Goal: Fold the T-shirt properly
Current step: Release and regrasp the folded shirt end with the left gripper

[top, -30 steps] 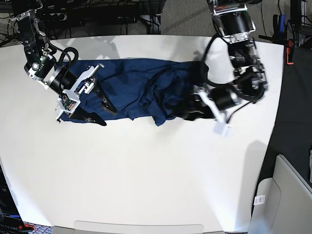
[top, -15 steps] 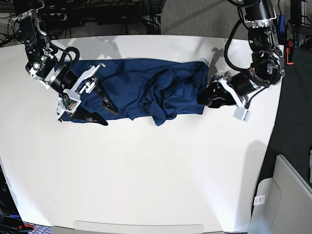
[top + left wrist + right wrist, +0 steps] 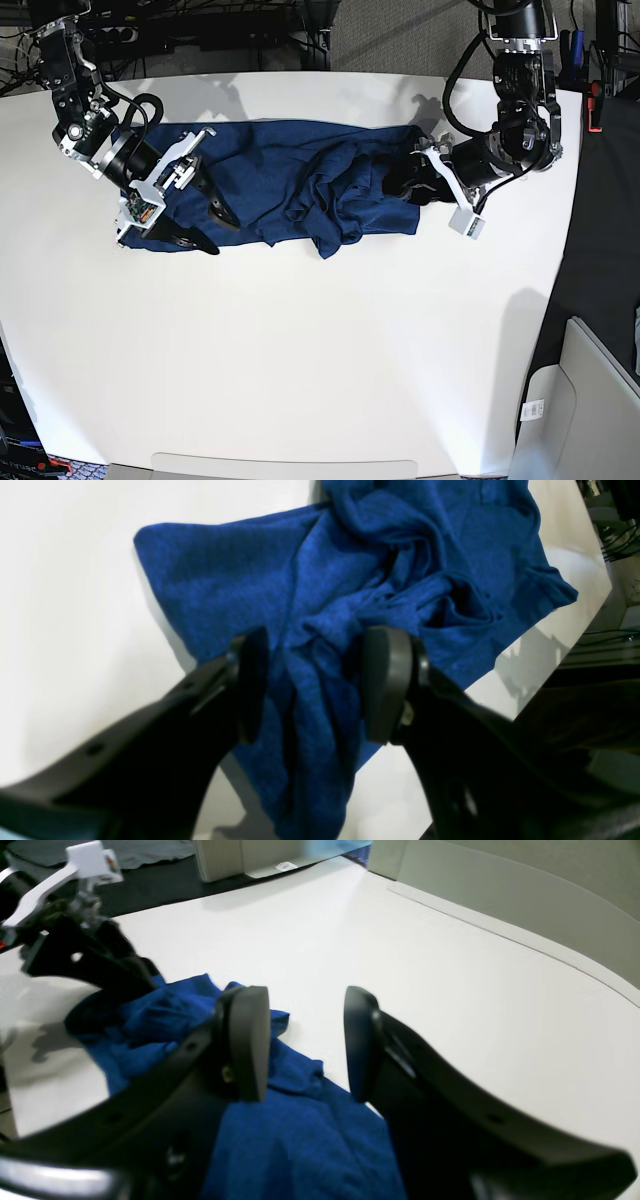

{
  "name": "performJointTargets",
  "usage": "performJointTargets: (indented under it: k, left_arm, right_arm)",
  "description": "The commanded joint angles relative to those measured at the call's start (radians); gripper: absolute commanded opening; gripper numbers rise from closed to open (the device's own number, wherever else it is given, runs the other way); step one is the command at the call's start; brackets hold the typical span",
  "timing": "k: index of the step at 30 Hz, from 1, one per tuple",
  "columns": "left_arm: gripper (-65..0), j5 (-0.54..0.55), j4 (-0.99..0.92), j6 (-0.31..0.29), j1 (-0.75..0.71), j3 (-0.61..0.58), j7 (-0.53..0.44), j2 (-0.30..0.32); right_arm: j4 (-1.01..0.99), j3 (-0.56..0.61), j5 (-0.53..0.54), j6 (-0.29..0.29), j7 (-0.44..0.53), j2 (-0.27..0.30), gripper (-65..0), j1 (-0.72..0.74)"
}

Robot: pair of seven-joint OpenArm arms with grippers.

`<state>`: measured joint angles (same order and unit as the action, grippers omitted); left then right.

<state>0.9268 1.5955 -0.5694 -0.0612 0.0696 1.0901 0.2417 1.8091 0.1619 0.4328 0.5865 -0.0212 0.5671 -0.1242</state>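
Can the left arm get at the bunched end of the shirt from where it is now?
Probably yes. The left gripper hangs open right over the rumpled folds of the T-shirt, one finger to each side, and nothing sits between them.

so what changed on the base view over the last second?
The left gripper pulled off the dark navy knit T-shirt toward the table edge, then came back over its end, jaws open. The right gripper stayed put, jaws open; the shirt barely shifted.
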Motion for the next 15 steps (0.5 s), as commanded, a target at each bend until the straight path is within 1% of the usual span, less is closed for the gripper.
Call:
performJointTargets:
  k: [1,3,5,6,9,11,15]
  left_arm:
    - [-38.1,0.025,0.015,-0.010,0.005,0.000,-0.021,0.006]
    - [-40.0,0.025,0.015,-0.013,-0.006,0.000,-0.021,-0.005]
    - [-44.0,0.027,0.021,-0.016,-0.012,0.000,-0.020,-0.021]
    - [-46.7,0.027,0.022,-0.016,-0.013,0.000,-0.015,-0.026]
    - [-57.5,0.044,0.024,-0.016,-0.013,0.000,-0.006,-0.028]
    - [-63.1,0.073,0.027,-0.016,-0.007,0.000,0.035,-0.026]
    - [-63.8,0.133,0.124,-0.016,-0.006,0.003,0.100,-0.021]
  right_arm:
    - [0.022,-0.009,0.018,0.002,0.036,0.014,-40.3,0.010]
    - [0.022,-0.009,0.018,0.002,0.036,0.014,-40.3,0.010]
    - [0.022,-0.009,0.018,0.002,0.036,0.014,-40.3,0.010]
    - [0.022,-0.009,0.018,0.002,0.036,0.014,-40.3,0.010]
    - [0.022,-0.009,0.018,0.002,0.036,0.014,-40.3,0.010]
    - [0.022,-0.009,0.018,0.002,0.036,0.014,-40.3,0.010]
    - [0.021,-0.009,0.018,0.002,0.036,0.014,-40.3,0.010]
